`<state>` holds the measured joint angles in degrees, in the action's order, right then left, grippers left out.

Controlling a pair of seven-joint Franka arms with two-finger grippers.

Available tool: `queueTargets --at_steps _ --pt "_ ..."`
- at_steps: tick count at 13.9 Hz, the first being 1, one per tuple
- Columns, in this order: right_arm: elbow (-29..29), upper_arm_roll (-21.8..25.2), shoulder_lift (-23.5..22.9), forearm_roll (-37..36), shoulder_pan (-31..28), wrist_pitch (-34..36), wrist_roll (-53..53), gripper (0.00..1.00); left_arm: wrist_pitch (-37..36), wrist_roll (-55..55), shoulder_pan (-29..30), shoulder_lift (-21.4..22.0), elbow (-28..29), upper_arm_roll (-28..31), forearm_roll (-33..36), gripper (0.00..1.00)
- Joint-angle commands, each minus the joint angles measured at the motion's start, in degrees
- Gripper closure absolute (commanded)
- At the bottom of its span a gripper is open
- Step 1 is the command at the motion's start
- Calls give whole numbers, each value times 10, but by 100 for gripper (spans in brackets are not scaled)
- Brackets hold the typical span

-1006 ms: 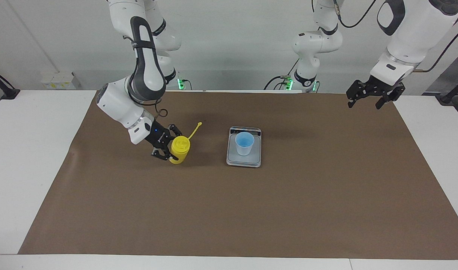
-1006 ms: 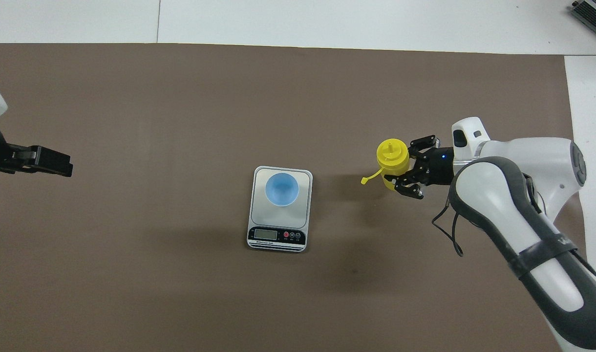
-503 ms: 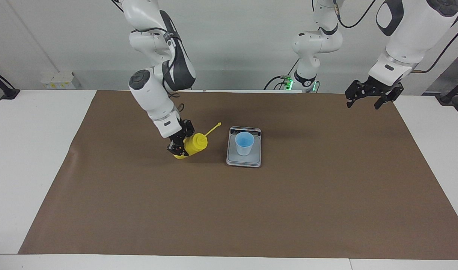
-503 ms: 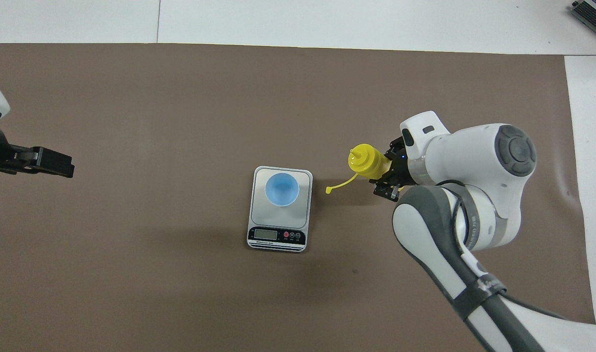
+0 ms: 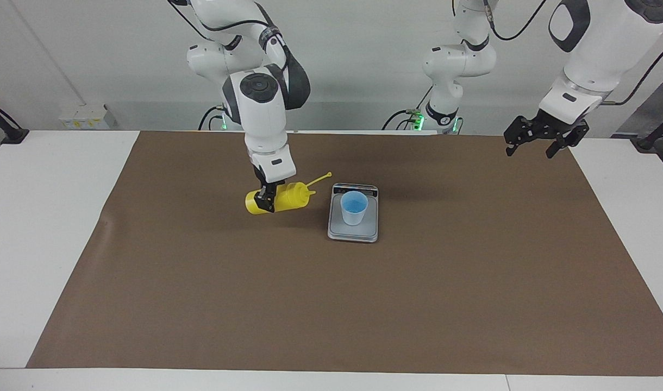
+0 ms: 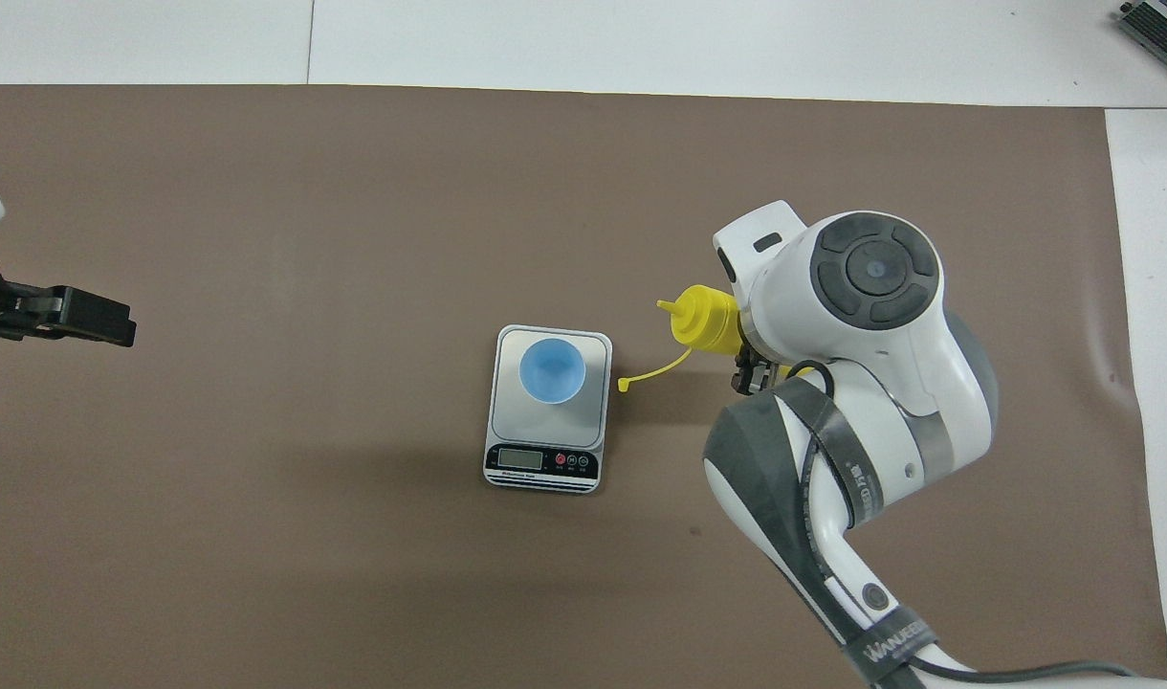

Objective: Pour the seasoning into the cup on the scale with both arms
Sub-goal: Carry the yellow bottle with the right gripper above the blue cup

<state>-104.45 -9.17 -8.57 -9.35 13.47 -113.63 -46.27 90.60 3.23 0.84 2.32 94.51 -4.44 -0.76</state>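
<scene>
Right now the right tool (image 5: 266,202) is clenched around the yellow squeeze bottle (image 5: 288,196), holding it tipped nearly level beside the scale (image 5: 353,228), nozzle aimed at the light-blue cup (image 5: 354,208) but not over it. That cup stands on the scale's plate and looks empty, so I judge the pour is yet to come. Meanwhile the left tool (image 5: 543,136) waits, released, over the left arm's end of the worktop (image 5: 331,304).

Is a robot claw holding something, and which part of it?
Yes. The right claw grips the yellow plastic squeeze bottle around the middle of its body. The left claw holds nothing.
</scene>
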Motion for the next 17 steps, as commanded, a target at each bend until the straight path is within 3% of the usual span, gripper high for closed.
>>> queueTargets --at_steps 1,8,12,17 --pt "68 -4 -41 -71 27 49 13 100 11 2 -15 15 16 9 8 0" --pt "87 -7 -66 -229 66 91 6 100 11 -1 -14 15 15 9 8 0" --pt "135 -8 -124 -371 138 120 5 100 12 0 -14 15 15 9 8 0" --pt "165 -8 -167 -465 194 180 4 100 12 -2 -13 15 12 10 8 0"
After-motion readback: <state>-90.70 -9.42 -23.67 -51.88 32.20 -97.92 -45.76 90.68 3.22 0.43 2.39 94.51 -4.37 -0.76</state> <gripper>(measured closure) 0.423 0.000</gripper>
